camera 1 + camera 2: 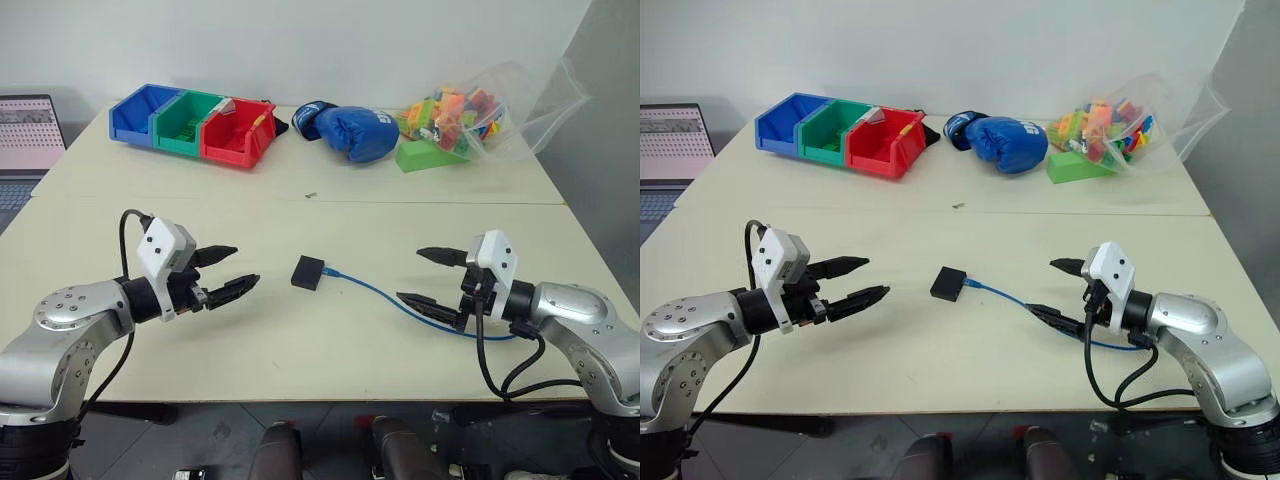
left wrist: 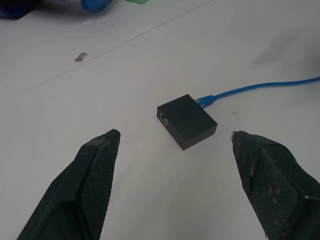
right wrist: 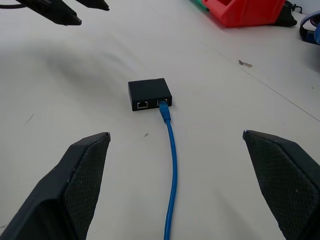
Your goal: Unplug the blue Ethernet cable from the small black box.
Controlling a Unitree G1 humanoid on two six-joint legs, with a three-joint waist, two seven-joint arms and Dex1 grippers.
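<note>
Both end effectors gape wide, left (image 1: 226, 271) and right (image 1: 430, 278) flanking the small black box (image 1: 307, 272) mid-tabletop (image 1: 300, 340), neither holding anything. My blue Ethernet cable (image 1: 385, 294) is plugged into the box's right side, trailing rightward: one side to brace, one to pull, I reckon.

Both arms reach in over the table, the left gripper (image 1: 227, 272) and right gripper (image 1: 432, 277) pointing toward each other, fingers spread wide and empty.
</note>
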